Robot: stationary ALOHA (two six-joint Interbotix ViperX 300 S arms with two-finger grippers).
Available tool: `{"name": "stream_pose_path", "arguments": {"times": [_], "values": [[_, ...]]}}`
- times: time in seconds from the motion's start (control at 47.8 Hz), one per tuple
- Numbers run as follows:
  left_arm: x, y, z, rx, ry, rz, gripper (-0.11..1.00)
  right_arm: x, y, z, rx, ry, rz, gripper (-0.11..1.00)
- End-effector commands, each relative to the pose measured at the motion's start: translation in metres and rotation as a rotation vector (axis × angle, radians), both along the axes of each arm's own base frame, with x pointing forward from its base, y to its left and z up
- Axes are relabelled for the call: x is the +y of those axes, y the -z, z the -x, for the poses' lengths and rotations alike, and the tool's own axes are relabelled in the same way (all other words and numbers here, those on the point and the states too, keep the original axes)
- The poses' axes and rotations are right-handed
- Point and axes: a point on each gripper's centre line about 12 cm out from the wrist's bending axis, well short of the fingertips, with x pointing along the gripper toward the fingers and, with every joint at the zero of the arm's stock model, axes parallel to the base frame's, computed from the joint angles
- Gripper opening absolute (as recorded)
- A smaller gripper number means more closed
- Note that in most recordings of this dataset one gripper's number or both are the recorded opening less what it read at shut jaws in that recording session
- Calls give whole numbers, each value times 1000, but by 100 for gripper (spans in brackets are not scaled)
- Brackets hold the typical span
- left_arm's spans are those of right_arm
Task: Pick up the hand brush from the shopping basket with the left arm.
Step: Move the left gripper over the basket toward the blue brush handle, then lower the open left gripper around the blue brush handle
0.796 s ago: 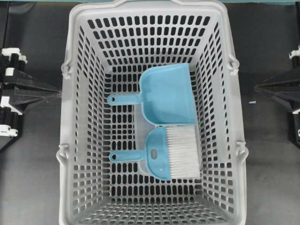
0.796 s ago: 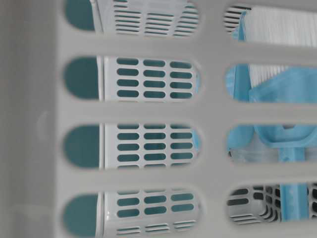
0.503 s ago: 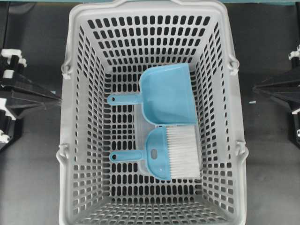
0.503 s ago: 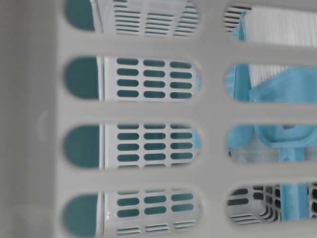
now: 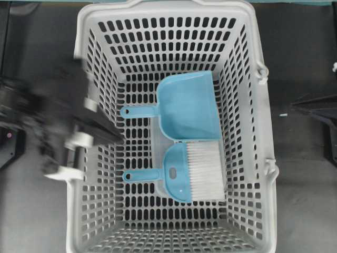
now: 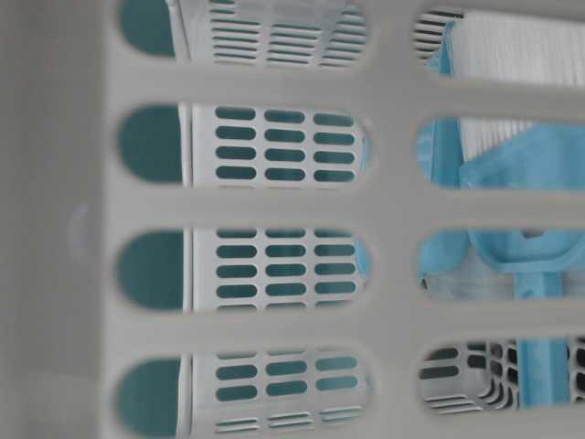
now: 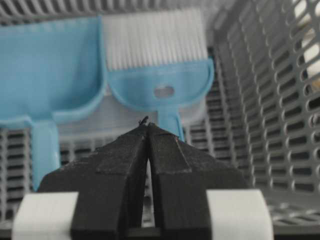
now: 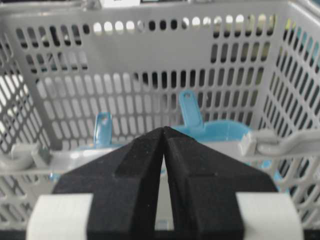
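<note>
The light-blue hand brush (image 5: 184, 173) lies flat on the floor of the grey shopping basket (image 5: 84, 47), its thin handle pointing left and its white bristles right. In the left wrist view the brush (image 7: 159, 85) lies just ahead of my left gripper (image 7: 147, 126), which is shut and empty. In the overhead view my left gripper (image 5: 120, 139) is blurred and reaches over the basket's left wall, above and left of the brush handle. My right gripper (image 8: 164, 130) is shut and empty, outside the basket's right wall (image 8: 150, 60).
A matching light-blue dustpan (image 5: 187, 104) lies just behind the brush, its handle also pointing left; it also shows in the left wrist view (image 7: 50, 75). The basket's high slotted walls enclose both. The table-level view (image 6: 274, 210) is filled by the basket wall.
My left arm has swung from the left edge in over the basket's left wall. The right arm has drawn back slightly to the right. Brush and dustpan have not moved.
</note>
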Motion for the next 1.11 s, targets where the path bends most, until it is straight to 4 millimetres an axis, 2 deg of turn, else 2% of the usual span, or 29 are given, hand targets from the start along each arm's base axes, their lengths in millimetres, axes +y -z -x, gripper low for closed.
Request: {"name": "stream_pose_path", "arguments": {"times": [0.0,0.147,0.293,0.461,0.67,0.733,0.942,1.026,1.089], "values": [[-10,-6,-20,62,17,-12,0,0,-8,0,-3,-1,-5,-1],[-18,11,-42,191,14,-27,0,0,-8,2,-2,-2,-3,-1],[-25,28,-55,245,22,-39,0,0,-8,2,0,-2,-3,-1],[-30,51,-56,296,32,-47,0,0,-7,2,0,-2,-3,-1],[-36,66,-58,282,8,-14,2,0,-6,2,0,-2,-3,-1],[-36,78,-59,307,-13,-4,15,0,-7,2,-2,-2,-5,-1],[-38,117,-64,401,-43,-8,79,0,-6,3,0,-2,-5,-1],[-40,129,-69,427,-44,-12,90,0,-5,2,3,-2,-5,-1],[-40,136,-71,433,-49,-11,90,0,-5,3,3,-2,-5,-1]]}}
